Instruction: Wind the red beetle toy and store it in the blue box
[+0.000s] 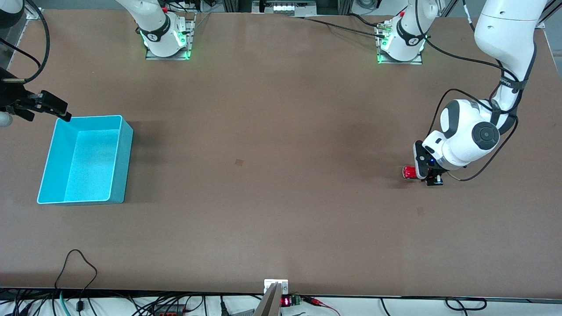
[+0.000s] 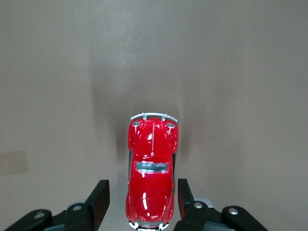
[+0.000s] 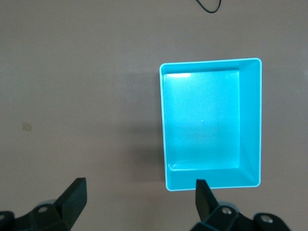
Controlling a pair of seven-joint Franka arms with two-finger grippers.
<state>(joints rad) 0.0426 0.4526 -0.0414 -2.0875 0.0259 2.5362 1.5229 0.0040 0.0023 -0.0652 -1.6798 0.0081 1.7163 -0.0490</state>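
The right gripper [image 1: 66, 115] hangs over the table just beside the blue box's [image 1: 118, 175] rim at the right arm's end, fingers [image 3: 74, 197] spread wide, holding nothing. The box is empty. At the left arm's end, the beetle [image 1: 409, 172] sits on the table between the left gripper's [image 2: 142, 202] parted fingers [image 2: 98, 202]; whether they touch it is unclear. No readable writing appears.
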